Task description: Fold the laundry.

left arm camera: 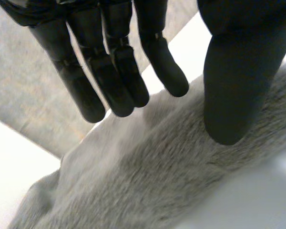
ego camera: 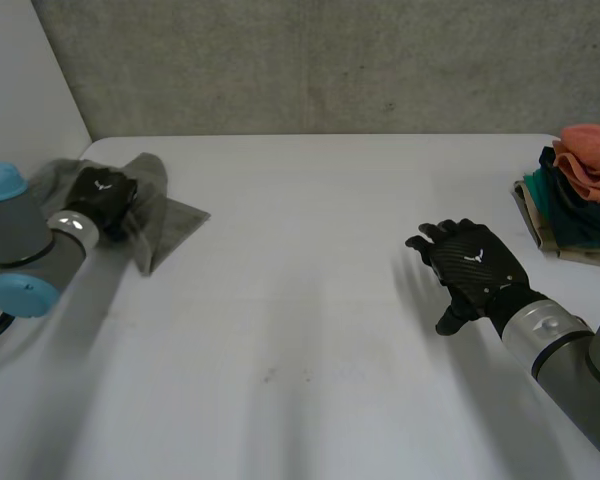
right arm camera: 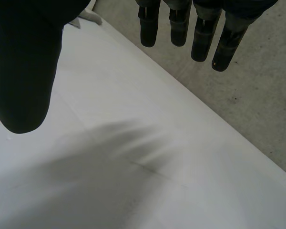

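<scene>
While over cloth (ego camera: 176,217), left hand (ego camera: 102,194) partly curled

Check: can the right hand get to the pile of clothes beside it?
Probably yes: the right hand is open and empty, and only bare table lies between it and the pile of clothes.

One grey fleecy cloth (ego camera: 175,218) lies at the far left of one white table (ego camera: 310,300). At the far right sits one pile of folded garments (ego camera: 580,240), four layers showing: one coral (ego camera: 592,160), one dark navy, one teal (ego camera: 570,205), one beige (ego camera: 533,225).
</scene>
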Robot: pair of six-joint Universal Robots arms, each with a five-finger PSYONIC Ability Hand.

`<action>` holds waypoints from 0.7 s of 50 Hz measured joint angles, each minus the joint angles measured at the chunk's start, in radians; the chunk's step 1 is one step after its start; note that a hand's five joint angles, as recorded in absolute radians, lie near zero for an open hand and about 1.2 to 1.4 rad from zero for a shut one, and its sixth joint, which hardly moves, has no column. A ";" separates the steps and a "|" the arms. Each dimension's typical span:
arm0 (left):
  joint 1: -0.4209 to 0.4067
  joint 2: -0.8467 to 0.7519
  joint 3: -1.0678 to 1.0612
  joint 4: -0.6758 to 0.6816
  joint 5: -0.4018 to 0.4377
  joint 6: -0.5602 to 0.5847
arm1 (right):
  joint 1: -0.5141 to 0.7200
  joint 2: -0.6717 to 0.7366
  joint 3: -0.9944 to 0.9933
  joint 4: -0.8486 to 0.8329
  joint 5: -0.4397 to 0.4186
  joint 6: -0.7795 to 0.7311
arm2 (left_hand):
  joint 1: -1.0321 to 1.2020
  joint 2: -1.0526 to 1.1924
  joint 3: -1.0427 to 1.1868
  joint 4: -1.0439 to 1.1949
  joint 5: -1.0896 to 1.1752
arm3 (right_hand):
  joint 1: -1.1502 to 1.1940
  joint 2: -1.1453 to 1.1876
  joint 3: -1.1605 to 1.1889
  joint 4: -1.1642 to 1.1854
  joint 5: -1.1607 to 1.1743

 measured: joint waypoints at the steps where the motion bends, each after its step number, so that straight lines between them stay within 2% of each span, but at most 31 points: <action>1: -0.019 0.025 -0.016 0.002 -0.002 -0.026 | -0.001 0.000 -0.002 0.000 0.002 0.000 | 0.000 0.001 0.000 0.000 0.000 | 0.000 0.000 0.000 0.000 0.000; 8: -0.084 0.151 -0.083 0.007 -0.004 -0.151 | -0.003 -0.001 -0.007 0.001 0.004 0.000 | 0.000 0.002 0.001 0.001 0.000 | 0.000 0.000 0.000 0.000 0.000; 12: -0.096 0.176 -0.103 0.010 -0.003 -0.174 | -0.003 -0.001 -0.007 0.002 0.004 0.000 | 0.000 0.002 0.001 0.004 0.000 | 0.000 0.000 0.000 0.000 0.000; 13: -0.099 0.176 -0.113 0.013 -0.003 -0.172 | -0.002 -0.001 -0.006 0.002 0.003 -0.001 | -0.113 -0.123 -0.111 -0.115 0.227 | 0.000 0.000 0.000 0.000 0.000; 14: -0.099 0.173 -0.115 0.014 -0.004 -0.168 | -0.002 -0.001 -0.005 0.002 0.003 -0.001 | -0.206 -0.201 -0.196 -0.204 0.306 | 0.000 0.000 0.000 0.000 0.000; 15: -0.099 0.170 -0.116 0.014 -0.004 -0.166 | -0.002 -0.001 -0.005 0.002 0.003 -0.001 | -0.206 -0.201 -0.196 -0.204 0.306 | 0.000 0.000 0.000 0.000 0.000; 18: -0.098 0.154 -0.117 0.015 -0.004 -0.143 | -0.002 -0.001 -0.004 0.002 0.002 -0.001 | -0.206 -0.201 -0.196 -0.204 0.306 | 0.000 0.000 0.000 0.000 0.000; 19: -0.096 0.143 -0.116 0.014 -0.004 -0.123 | -0.002 -0.001 -0.003 0.002 0.002 -0.001 | -0.642 -0.618 -0.595 -0.611 -0.008 | 0.000 0.000 0.000 0.000 0.000; 20: -0.093 0.132 -0.117 0.014 -0.005 -0.100 | -0.001 0.000 -0.003 0.002 0.001 -0.001 | -0.722 -0.697 -0.688 -0.697 -0.081 | 0.000 0.000 0.000 0.000 0.000; 23: -0.078 0.105 -0.124 0.006 -0.011 0.007 | -0.001 0.000 -0.002 0.002 0.000 -0.001 | -0.753 -0.785 -0.776 -0.798 -0.168 | 0.000 0.000 0.000 0.000 0.000; 28: -0.054 0.095 -0.159 -0.009 -0.034 0.153 | -0.002 0.000 -0.002 0.001 -0.002 -0.002 | -0.753 -0.798 -0.793 -0.809 -0.184 | 0.000 0.000 0.000 0.000 0.000; 35: -0.031 0.093 -0.186 -0.015 -0.050 0.225 | -0.002 0.004 -0.003 0.001 -0.002 -0.001 | -0.753 -0.800 -0.793 -0.809 -0.184 | 0.000 0.000 0.000 0.000 0.000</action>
